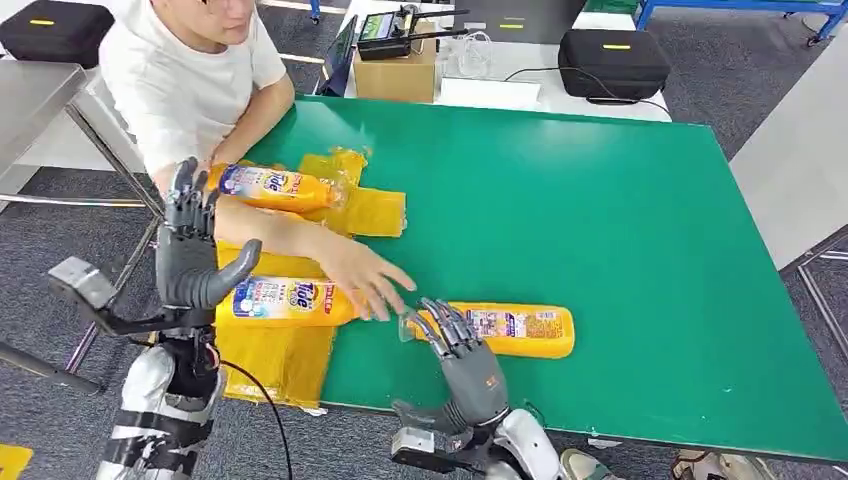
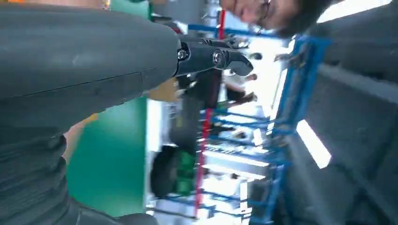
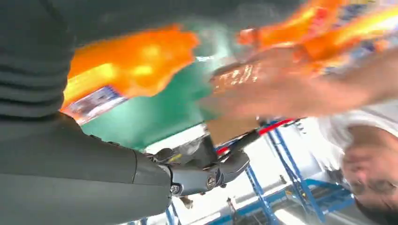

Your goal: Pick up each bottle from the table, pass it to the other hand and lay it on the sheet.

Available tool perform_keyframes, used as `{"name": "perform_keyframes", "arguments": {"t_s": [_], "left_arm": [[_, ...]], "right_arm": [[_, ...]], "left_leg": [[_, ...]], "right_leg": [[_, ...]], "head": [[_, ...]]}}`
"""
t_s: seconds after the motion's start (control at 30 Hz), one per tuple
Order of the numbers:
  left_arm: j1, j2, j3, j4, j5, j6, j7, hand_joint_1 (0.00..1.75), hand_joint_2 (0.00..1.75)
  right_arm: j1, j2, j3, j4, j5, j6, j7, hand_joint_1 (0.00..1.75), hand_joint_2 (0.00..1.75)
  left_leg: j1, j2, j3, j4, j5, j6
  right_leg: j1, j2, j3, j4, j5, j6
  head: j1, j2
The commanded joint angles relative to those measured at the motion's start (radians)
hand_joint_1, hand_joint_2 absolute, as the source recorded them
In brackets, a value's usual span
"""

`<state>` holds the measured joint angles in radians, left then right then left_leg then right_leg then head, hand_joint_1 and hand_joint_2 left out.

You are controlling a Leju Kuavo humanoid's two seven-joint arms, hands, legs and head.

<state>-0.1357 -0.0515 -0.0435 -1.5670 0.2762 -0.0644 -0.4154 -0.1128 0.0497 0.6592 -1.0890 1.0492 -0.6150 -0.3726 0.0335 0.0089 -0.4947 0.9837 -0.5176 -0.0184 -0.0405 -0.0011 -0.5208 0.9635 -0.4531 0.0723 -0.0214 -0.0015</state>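
Hovering over the near edge of the green table, my right hand is open, fingers spread and pointing at the neck end of a yellow detergent bottle that lies on its side on the bare table; whether the fingertips touch it I cannot tell. My left hand is raised at the table's left corner, fingers upright and apart, thumb out, holding nothing. Just behind it a second bottle lies on the yellow sheet at the far side. A third bottle lies on the near part of the sheet, right of my left thumb. A person in a white shirt reaches across, forearm between the two sheet bottles, their hand resting on the cap end of the third bottle, close to my right fingers. Cardboard box and black case sit past the table.
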Motion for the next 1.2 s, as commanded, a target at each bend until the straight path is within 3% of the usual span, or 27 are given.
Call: {"name": "perform_keyframes", "arguments": {"t_s": [0.03, 0.2, 0.47, 0.7, 0.77, 0.87, 1.2], "left_arm": [[0.156, -0.08, 0.113, -0.183, -0.018, -0.034, -0.025, 0.0, 1.75], [0.179, -0.086, 0.104, -0.199, -0.071, -0.066, -0.045, 0.0, 1.75], [0.193, -0.102, 0.107, -0.201, -0.077, -0.085, -0.046, 0.0, 1.75], [0.168, -0.089, 0.111, -0.175, -0.059, -0.102, -0.016, 0.0, 1.75], [0.167, -0.094, 0.113, -0.166, -0.004, -0.092, 0.054, 0.0, 1.75], [0.167, -0.09, 0.093, -0.164, 0.001, -0.088, 0.055, 0.0, 1.75], [0.179, -0.079, 0.08, -0.156, 0.005, -0.053, 0.073, 0.0, 1.75]], "right_arm": [[0.124, -0.225, -0.083, -0.257, 0.315, 0.084, 0.25, 0.0, 1.75], [0.156, -0.263, -0.191, -0.345, 0.417, 0.108, 0.342, 0.0, 1.75], [0.095, -0.232, -0.248, -0.278, 0.414, 0.162, 0.344, 0.0, 1.75], [-0.019, -0.189, -0.271, -0.042, 0.297, 0.187, 0.308, 0.0, 1.75], [-0.031, -0.185, -0.277, 0.009, 0.289, 0.171, 0.295, 0.0, 1.75], [-0.037, -0.167, -0.274, 0.051, 0.265, 0.161, 0.271, 0.0, 1.75], [-0.14, -0.169, -0.261, 0.164, 0.309, 0.225, 0.365, 0.0, 1.75]], "left_leg": [[-0.001, -0.001, 0.004, -0.002, -0.001, 0.004], [-0.001, -0.001, 0.001, -0.001, -0.001, 0.003], [-0.001, 0.001, 0.003, -0.002, -0.001, 0.003], [0.0, 0.001, 0.004, -0.002, 0.0, 0.002], [0.0, 0.001, 0.005, -0.003, 0.0, 0.003], [0.0, 0.0, 0.003, -0.002, 0.0, 0.002], [-0.001, 0.0, 0.003, -0.002, 0.0, 0.002]], "right_leg": [[0.0, -0.001, 0.005, -0.003, -0.001, -0.003], [-0.001, -0.001, 0.002, -0.001, -0.001, -0.003], [0.0, 0.001, 0.003, -0.002, 0.0, -0.004], [0.0, 0.002, 0.004, -0.003, 0.001, -0.004], [0.0, 0.001, 0.005, -0.004, 0.001, -0.004], [0.0, 0.0, 0.004, -0.002, 0.001, -0.003], [0.0, 0.001, 0.003, -0.002, 0.001, -0.003]], "head": [[0.0, 0.0], [0.0, 0.0], [0.0, 0.0], [0.0, 0.0], [0.0, 0.0], [0.0, 0.0], [-0.001, 0.0]]}}
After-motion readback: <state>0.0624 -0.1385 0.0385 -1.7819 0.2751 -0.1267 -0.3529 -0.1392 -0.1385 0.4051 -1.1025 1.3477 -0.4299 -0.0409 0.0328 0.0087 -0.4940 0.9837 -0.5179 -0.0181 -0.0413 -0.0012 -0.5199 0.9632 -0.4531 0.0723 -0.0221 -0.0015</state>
